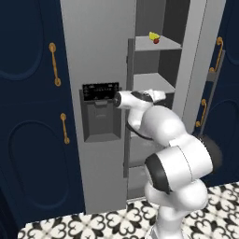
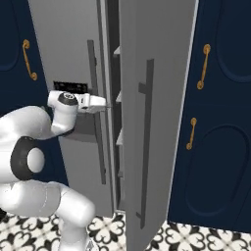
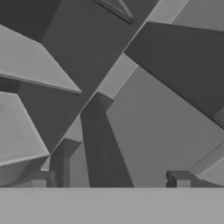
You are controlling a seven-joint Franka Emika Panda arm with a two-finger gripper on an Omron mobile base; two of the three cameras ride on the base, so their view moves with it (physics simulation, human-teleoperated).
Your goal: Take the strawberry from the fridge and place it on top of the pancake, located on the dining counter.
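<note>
The strawberry (image 1: 156, 40) sits on an upper shelf (image 1: 163, 45) of the open fridge (image 1: 100, 70), touching a small yellow fruit (image 1: 152, 35). The gripper (image 3: 109, 183), fingers spread wide and empty, is at the fridge opening well below that shelf.

Glossy white rounded arm (image 1: 179, 154) segments joined by dark joint rings.

Greys, navy and brass around a white arm

Light-grey fridge (image 1: 100, 51) with dark dispenser panel (image 1: 100, 112); navy cabinets (image 1: 28, 116), brass handles (image 1: 54, 64); tiny red strawberry (image 1: 156, 41) beside yellow fruit (image 1: 152, 35), upper centre; black-and-white patterned floor tiles (image 1: 93, 226).
</note>
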